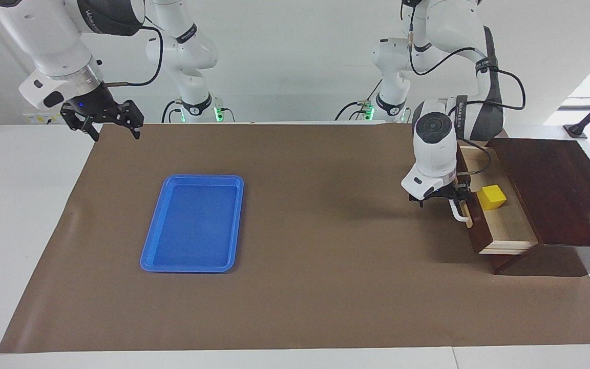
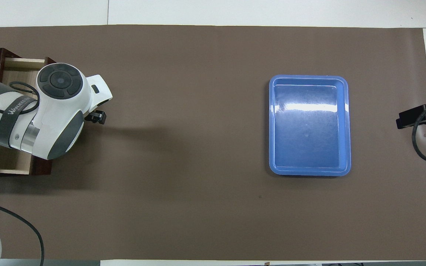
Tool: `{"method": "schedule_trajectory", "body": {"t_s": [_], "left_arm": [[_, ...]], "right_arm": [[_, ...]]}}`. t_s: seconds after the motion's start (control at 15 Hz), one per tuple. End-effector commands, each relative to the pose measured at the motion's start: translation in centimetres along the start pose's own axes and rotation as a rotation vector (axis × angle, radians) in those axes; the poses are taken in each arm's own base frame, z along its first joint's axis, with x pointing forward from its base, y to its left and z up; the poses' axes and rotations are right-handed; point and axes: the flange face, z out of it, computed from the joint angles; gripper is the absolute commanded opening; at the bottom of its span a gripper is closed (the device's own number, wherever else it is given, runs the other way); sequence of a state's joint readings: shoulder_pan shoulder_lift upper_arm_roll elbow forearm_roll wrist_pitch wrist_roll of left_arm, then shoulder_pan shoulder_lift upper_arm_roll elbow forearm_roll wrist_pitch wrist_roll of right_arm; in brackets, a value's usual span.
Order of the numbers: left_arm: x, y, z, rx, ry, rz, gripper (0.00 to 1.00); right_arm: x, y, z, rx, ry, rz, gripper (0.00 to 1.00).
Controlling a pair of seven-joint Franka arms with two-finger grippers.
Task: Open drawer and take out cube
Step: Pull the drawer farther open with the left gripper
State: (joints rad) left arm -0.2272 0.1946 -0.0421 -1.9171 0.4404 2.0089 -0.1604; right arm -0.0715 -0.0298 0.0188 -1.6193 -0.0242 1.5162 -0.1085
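The dark wooden drawer (image 1: pixel 507 225) stands pulled out of its box at the left arm's end of the table, its pale inside showing. The yellow cube (image 1: pixel 493 197) lies in it, in the half nearer the robots. My left gripper (image 1: pixel 442 199) hangs open just in front of the drawer, beside the upper end of the white handle (image 1: pixel 458 211), holding nothing. In the overhead view the left arm covers the cube and much of the drawer (image 2: pixel 13 70). My right gripper (image 1: pixel 113 125) waits open and empty above the mat's edge at the right arm's end.
A blue tray (image 1: pixel 192 223) lies empty on the brown mat (image 1: pixel 315 287) toward the right arm's end. The dark box (image 1: pixel 556 189) that houses the drawer sits at the mat's edge. A black cable loops off the left arm over the drawer.
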Motion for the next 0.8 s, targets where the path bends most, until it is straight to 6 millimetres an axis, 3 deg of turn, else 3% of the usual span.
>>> {"method": "schedule_trajectory", "body": {"t_s": [0.0, 0.73], "left_arm": [[-0.2, 2.1, -1.1, -0.034, 0.017, -0.003, 1.00], [-0.2, 3.2, -2.4, -0.022, -0.016, -0.002, 1.00]], "right_arm": [[-0.4, 0.1, 0.0, 0.000, 0.017, -0.017, 1.00], [-0.4, 0.1, 0.0, 0.000, 0.017, -0.015, 1.00]]}}
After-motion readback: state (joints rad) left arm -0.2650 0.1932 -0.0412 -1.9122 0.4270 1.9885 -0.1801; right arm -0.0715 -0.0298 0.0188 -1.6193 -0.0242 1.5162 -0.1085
